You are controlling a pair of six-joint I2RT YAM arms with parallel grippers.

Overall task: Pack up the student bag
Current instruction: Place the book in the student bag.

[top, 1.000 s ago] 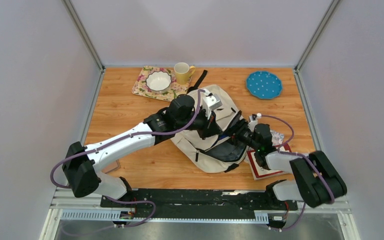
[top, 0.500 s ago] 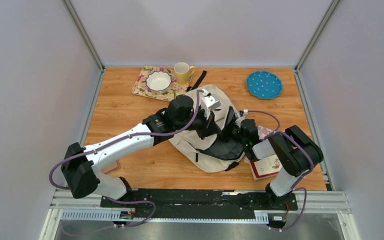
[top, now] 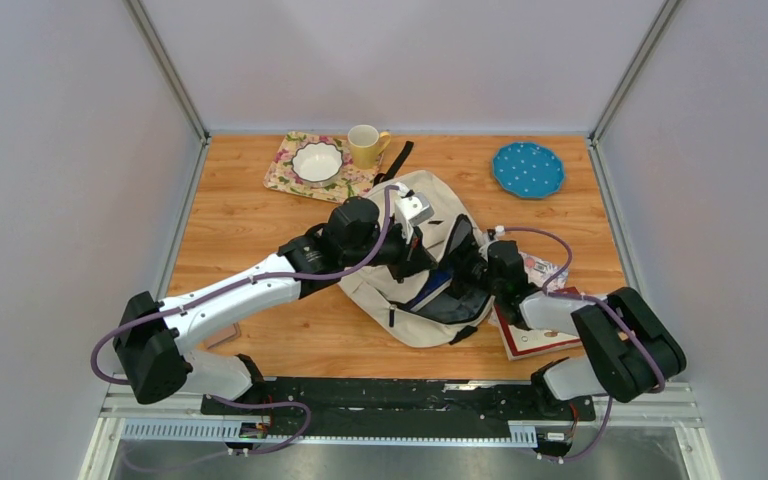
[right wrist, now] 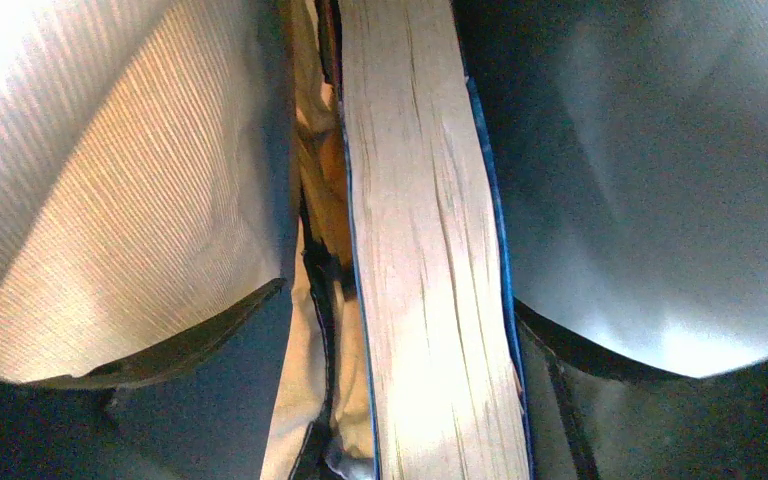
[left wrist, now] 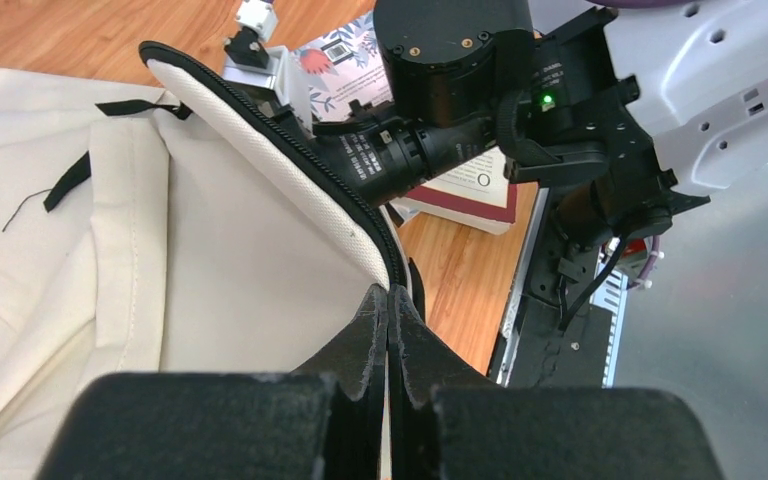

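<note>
Wooden tabletop is occupied centrally by the large cream fabric backpack, its dark-lined mouth turned rightward. Its zippered rim is pinched between the pressed-together fingers of the left gripper. The right gripper is sunk into that mouth, facing the page edge of a blue-covered book; its fingers are spread well apart.

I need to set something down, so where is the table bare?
Bare wood lies left, between the floral placemat and the left arm, and at the far edge between the yellow mug and the blue plate. Crowded: around the student bag, right arm and books.
</note>
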